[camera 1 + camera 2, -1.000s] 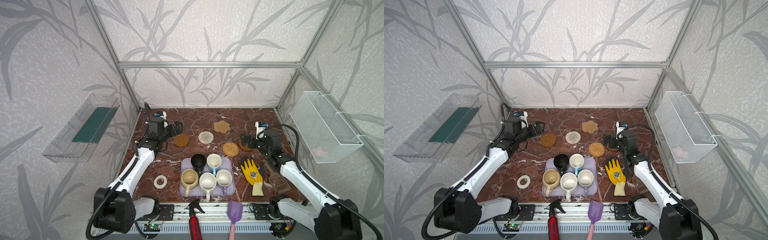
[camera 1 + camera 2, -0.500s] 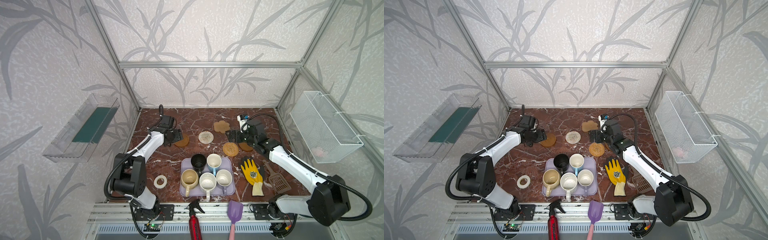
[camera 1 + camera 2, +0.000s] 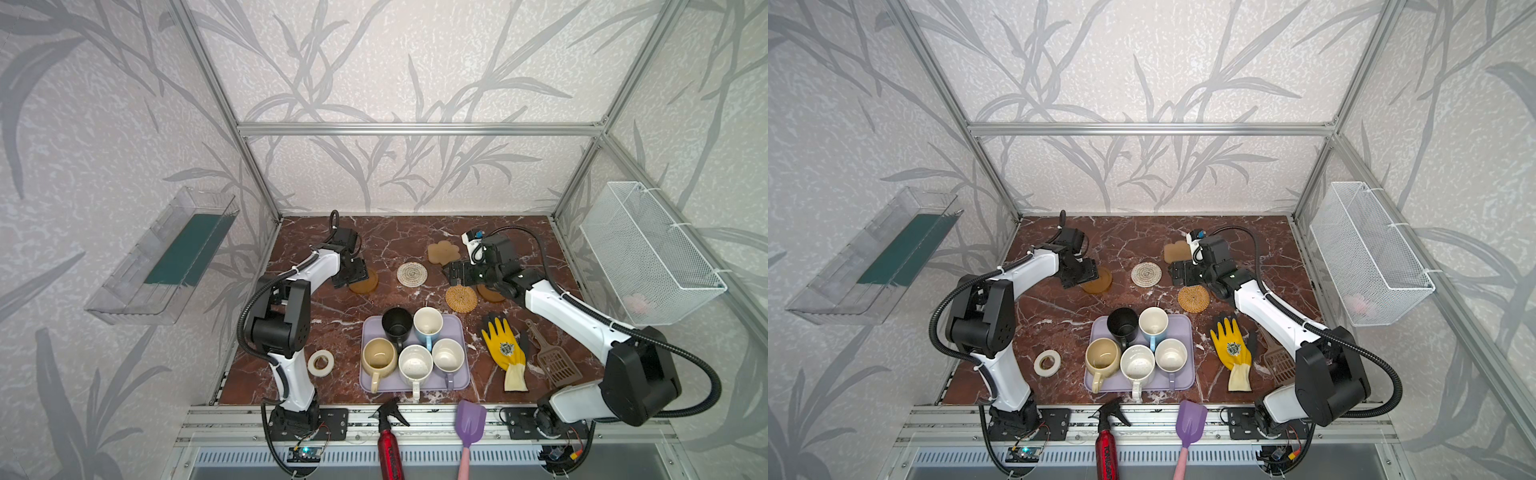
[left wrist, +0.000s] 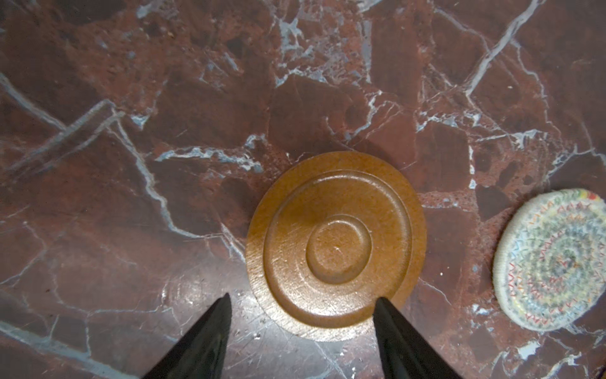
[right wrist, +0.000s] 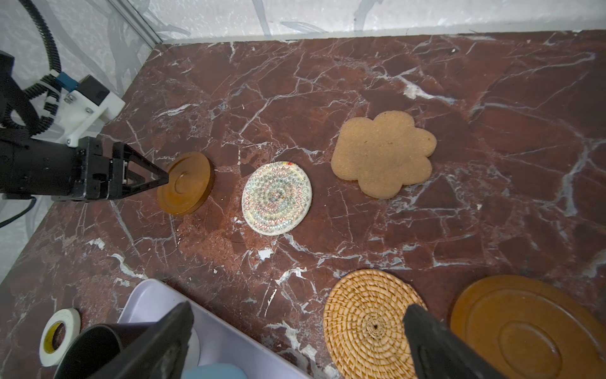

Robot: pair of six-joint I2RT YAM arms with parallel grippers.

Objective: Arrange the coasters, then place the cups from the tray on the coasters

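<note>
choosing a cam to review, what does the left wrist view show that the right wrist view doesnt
Only left wrist: the gap between the tips of the left gripper, spread at the edge of the amber disc.
Only right wrist: flower coaster, rattan coaster, second amber disc, tray, black mug, tape roll.
Both: left gripper, that amber disc, woven coaster, marble table.

The lavender tray (image 3: 461,332) is holding a black cup (image 3: 397,325), light blue cup (image 3: 428,323), beige cup (image 3: 378,358), speckled white cup (image 3: 414,364) and lavender-grey cup (image 3: 448,356). Beyond the tray, an amber-brown coaster (image 4: 334,246), zigzag-stitched whitish coaster (image 5: 276,198), golden rattan coaster (image 5: 367,315) and tan coaster (image 5: 382,154) are lying on red-brown, white-veined marble (image 3: 415,232).
</note>
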